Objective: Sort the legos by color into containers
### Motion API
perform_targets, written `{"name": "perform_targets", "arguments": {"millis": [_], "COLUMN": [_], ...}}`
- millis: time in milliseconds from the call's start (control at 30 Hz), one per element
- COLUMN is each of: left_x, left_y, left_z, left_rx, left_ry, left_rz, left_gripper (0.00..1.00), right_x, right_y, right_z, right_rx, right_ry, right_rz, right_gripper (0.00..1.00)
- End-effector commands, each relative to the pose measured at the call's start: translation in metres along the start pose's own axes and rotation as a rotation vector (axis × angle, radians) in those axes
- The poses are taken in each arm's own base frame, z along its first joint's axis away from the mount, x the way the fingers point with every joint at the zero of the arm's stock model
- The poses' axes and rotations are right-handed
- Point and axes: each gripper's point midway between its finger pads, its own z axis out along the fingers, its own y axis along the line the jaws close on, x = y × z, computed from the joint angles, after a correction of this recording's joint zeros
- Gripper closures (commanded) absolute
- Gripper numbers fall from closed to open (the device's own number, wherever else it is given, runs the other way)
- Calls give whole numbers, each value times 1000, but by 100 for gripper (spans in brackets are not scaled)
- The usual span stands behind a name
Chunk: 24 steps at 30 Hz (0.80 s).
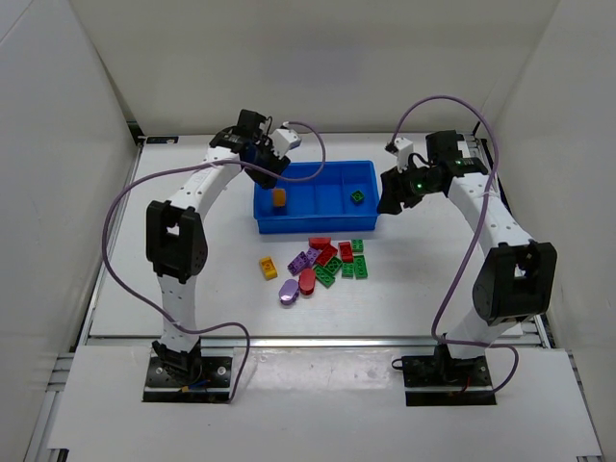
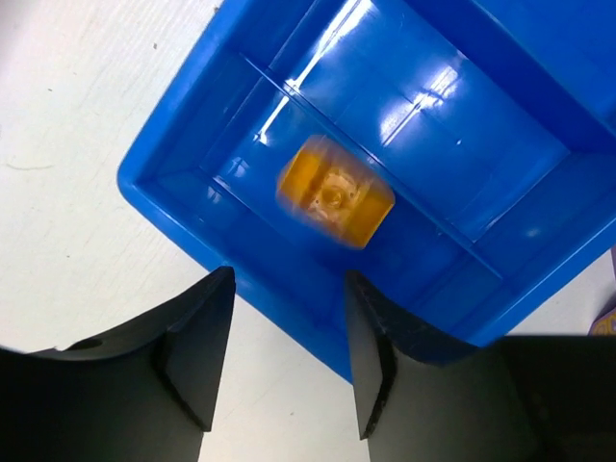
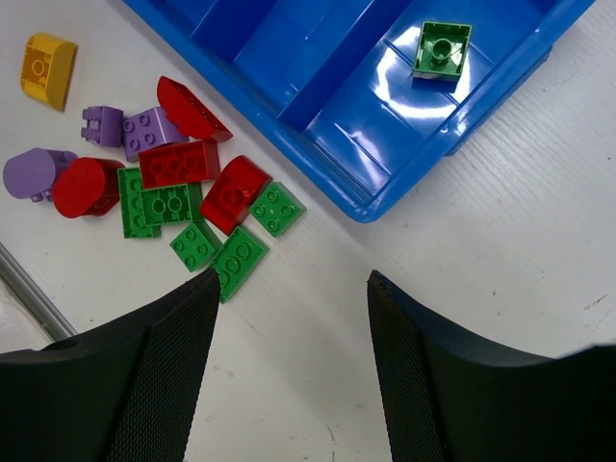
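Left gripper (image 2: 289, 289) is hanging over the 9 o'clock end compartment of the tray (image 1: 313, 227), jaws parted and empty. Only its wrist view is showing the orange brick (image 2: 335, 192) below as blurred. Right gripper (image 3: 292, 281), likewise spread with nothing between, is hovering off the 3 o'clock end, where a green brick (image 3: 442, 50) is lying inside. Loose legos (image 1: 322, 265) are lying on the table (image 1: 221, 289) at the tray's 6 o'clock. Top view is showing both arms reaching forward, elbows bent.

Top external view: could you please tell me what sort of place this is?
Probably a robotics lab test cell: white panel walls around a table, two arms bolted at its near edge, and a blue tray with toy bricks set out.
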Motion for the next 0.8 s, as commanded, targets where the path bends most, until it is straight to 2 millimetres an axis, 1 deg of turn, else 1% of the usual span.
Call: {"name": "perform_targets", "arguments": {"millis": [0,33,100,167,233,267,300,333,367,400,433,467,500,533,567,600,633,700,733,767], "left_x": [-10,-9,-8,-11,-19,-25,-30,-32,-39,-42,-41,-46,-47,-48,-48,-46,-44,-36,-36,-27], "left_y": [1,1,0,2,5,7,7,9,9,9,8,8,8,8,8,10,8,9,6,2], "left_z": [-5,-4,-4,-7,-16,-26,-34,-41,-54,-63,-69,-84,-93,-106,-111,-118,-127,-134,-145,-142], "left_rx": [4,6,8,4,11,11,12,13,3,-1,0,-16,-27,-40,-43,-56,-64,-70,-76,-68], "left_ry": [-28,-25,-23,-34,-71,-100,-119,-136,-164,-180,-186,-210,-222,-239,-246,-251,-258,-257,-272,-252], "left_rz": [24,25,20,14,-22,-38,-73,-95,-105,-132,-142,-149,-168,-175,-188,-216,-232,-262,-268,-276], "left_gripper": [40,36,32,32,32,32,32,32,32,32,32,32,31,31,30,30,29,24,22,20], "right_x": [8,10,14,16,18,28,32,33,47,51,55,69,75,85,89,94,100,100,98,100], "right_y": [6,6,5,6,9,13,17,21,28,39,49,56,69,75,80,90,89,93,88,87], "right_z": [2,2,5,5,4,6,6,1,4,5,1,3,7,8,10,16,23,29,35,40], "right_rx": [-48,-47,-48,-56,-73,-88,-102,-109,-135,-166,-183,-203,-231,-241,-245,-265,-248,-235,-210,-222], "right_ry": [23,26,37,43,41,53,53,40,64,68,70,102,121,140,153,167,174,160,146,153], "right_rz": [-16,-15,-14,-11,-38,-45,-65,-128,-147,-187,-263,-274,-329,-373,-405,-449,-487,-561,-594,-625], "right_gripper": [33,33,33,34,34,34,35,35,35,35,35,35,35,36,36,38,38,40,42,43]}}
